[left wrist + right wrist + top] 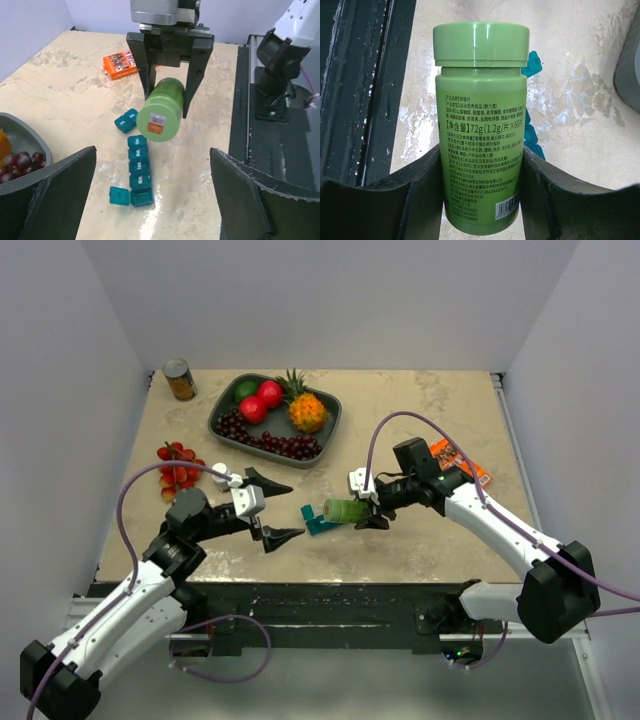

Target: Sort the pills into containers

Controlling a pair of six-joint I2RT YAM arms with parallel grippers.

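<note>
A green bottle (345,510) is being gripped by the right gripper (363,510) just above the containers (318,521), mid-bench by the near edge. Their strip is lying lengthwise along that edge, toward the released left gripper (289,509).

Free room and obstacles:
- Bare tabletop (400,400): wide open right of the fruit tray (215,425).
- Lane between the spread left gripper (290,510) and the containers (139,167): unobstructed.
- Containers' right side: blocked by the green bottle (161,114), clamped level in the right gripper (167,106).
- Left flank: cherry tomatoes (178,468), near.
- Orange packet (462,462): well apart.
</note>
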